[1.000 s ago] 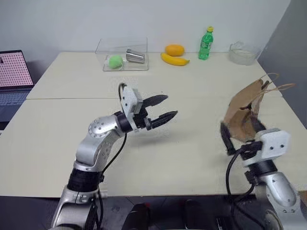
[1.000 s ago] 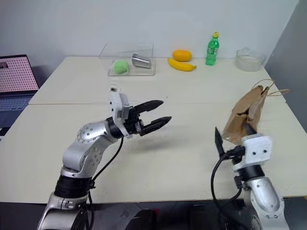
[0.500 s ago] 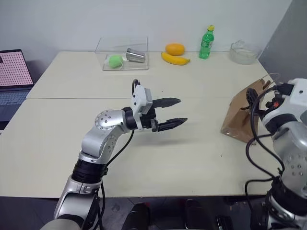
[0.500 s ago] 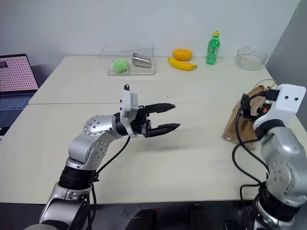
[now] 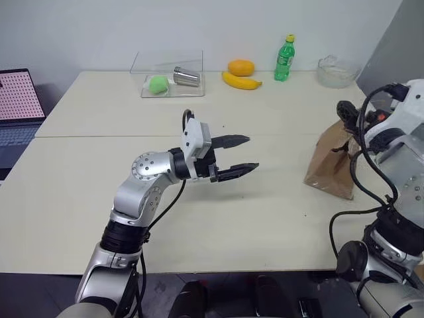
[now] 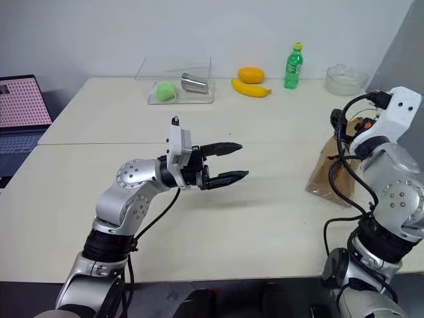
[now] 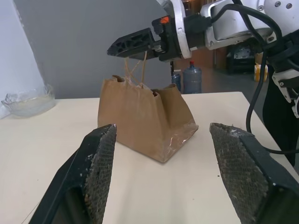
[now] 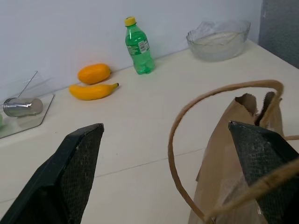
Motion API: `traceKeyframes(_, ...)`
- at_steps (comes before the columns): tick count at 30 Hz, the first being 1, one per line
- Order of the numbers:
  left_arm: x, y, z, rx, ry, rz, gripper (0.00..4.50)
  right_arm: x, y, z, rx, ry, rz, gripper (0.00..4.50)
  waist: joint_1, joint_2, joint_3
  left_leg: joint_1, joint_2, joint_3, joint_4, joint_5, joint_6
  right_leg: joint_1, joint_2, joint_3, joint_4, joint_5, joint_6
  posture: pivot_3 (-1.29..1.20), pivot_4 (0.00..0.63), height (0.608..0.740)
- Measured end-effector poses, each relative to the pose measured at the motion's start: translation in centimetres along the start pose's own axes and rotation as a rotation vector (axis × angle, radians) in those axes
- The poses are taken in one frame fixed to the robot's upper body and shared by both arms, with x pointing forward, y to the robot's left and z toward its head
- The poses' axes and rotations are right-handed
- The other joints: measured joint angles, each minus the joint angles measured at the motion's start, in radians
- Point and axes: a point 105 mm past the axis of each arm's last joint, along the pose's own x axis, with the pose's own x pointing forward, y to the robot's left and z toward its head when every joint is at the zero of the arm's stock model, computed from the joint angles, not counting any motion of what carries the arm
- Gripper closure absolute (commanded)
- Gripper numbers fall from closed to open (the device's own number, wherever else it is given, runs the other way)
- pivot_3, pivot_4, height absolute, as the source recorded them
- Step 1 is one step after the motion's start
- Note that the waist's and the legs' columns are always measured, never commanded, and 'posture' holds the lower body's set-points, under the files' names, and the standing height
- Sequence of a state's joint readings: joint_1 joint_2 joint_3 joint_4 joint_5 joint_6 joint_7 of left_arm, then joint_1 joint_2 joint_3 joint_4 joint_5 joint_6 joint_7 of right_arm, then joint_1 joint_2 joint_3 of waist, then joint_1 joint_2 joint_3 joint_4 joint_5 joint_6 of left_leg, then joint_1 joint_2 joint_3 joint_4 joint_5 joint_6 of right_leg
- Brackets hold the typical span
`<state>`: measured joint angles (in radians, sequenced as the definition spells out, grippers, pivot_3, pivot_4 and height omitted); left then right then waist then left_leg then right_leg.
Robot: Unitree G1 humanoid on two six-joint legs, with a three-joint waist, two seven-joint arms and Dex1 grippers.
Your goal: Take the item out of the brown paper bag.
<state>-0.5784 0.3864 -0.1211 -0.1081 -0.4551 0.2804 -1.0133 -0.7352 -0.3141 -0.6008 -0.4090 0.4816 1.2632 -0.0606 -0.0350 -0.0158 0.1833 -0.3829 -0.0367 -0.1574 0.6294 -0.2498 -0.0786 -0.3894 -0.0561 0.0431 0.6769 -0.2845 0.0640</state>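
Our right gripper (image 7: 133,44) hangs just above the mouth of the brown paper bag (image 7: 145,119), its two black fingers spread wide and closed on nothing. One thin loop handle (image 8: 219,135) of the bag curves up between those fingers in the right wrist view, touching neither as far as we can tell. The bag stands upright on the table (image 5: 265,212) near its right edge, sides creased. On our right gripper we see a small orange-red spot, part of the gripper itself. Our left gripper (image 5: 242,156) floats over the middle of the table, well apart from the bag, pointing toward it with jaws parted and empty. Along the far edge stand a green bottle (image 5: 285,59), a banana (image 5: 241,82) and a glass bowl (image 5: 337,71).
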Motion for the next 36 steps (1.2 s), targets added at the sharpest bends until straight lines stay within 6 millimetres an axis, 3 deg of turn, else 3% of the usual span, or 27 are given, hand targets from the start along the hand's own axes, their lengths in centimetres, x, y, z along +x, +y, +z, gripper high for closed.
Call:
traceKeyframes(4, 0.0, 0.0, 0.0, 0.008, -0.001, 0.001, 1.15, 1.0, -0.8, 0.1, -0.021, 0.004, -0.019, 0.0, -0.001, 0.0, 0.0, 0.0, 0.0, 0.0, 0.0, 0.0, 0.0, 0.0, 0.0, 0.0, 0.0, 0.0, 0.0, 0.0, 0.15, 0.74)
traceKeyframes(7, 0.0, 0.0, 0.0, 0.015, 0.0, 0.003, 1.11, 1.5, -1.5, 1.0, -0.022, -0.019, -0.036, 0.6, -0.001, 0.0, 0.0, 0.0, 0.0, 0.0, 0.0, 0.0, 0.0, 0.0, 0.0, 0.0, 0.0, 0.0, 0.0, 0.0, 0.15, 0.74)
traceKeyframes(18, 0.0, 0.1, 0.0, 0.028, -0.001, 0.004, 1.11, 2.1, -0.6, 3.1, 0.072, -0.011, 0.082, 4.47, -0.002, 0.002, 0.001, 0.0, 0.0, 0.001, 0.0, 0.0, 0.0, 0.0, 0.0, 0.0, 0.0, 0.0, 0.0, 0.0, 0.15, 0.74)
traceKeyframes(25, -0.2, 0.4, -0.6, 0.01, 0.014, 0.02, 1.11, 2.3, 0.2, 4.1, 0.005, 0.117, 0.233, 4.47, -0.004, 0.004, 0.003, -0.001, 0.0, 0.002, 0.0, 0.0, 0.0, -0.001, 0.0, 0.001, -0.001, 0.0, 0.0, 0.0, 0.15, 0.74)
traceKeyframes(30, -0.7, 0.7, -0.9, -0.007, 0.032, 0.033, 1.11, 2.3, 2.4, 4.7, -0.09, 0.192, 0.393, 4.47, -0.015, 0.005, 0.004, -0.001, 0.0, 0.002, 0.0, 0.0, 0.0, -0.001, 0.0, 0.001, -0.001, 0.0, 0.0, 0.0, 0.15, 0.74)
traceKeyframes(36, -3.2, 1.1, -1.9, -0.082, 0.096, 0.087, 1.11, 2.0, 6.0, 5.7, -0.201, 0.229, 0.62, 4.47, -0.025, 0.006, 0.005, -0.001, 0.0, 0.002, 0.0, 0.0, 0.0, -0.002, 0.0, 0.001, -0.001, 0.0, 0.0, 0.0, 0.15, 0.74)
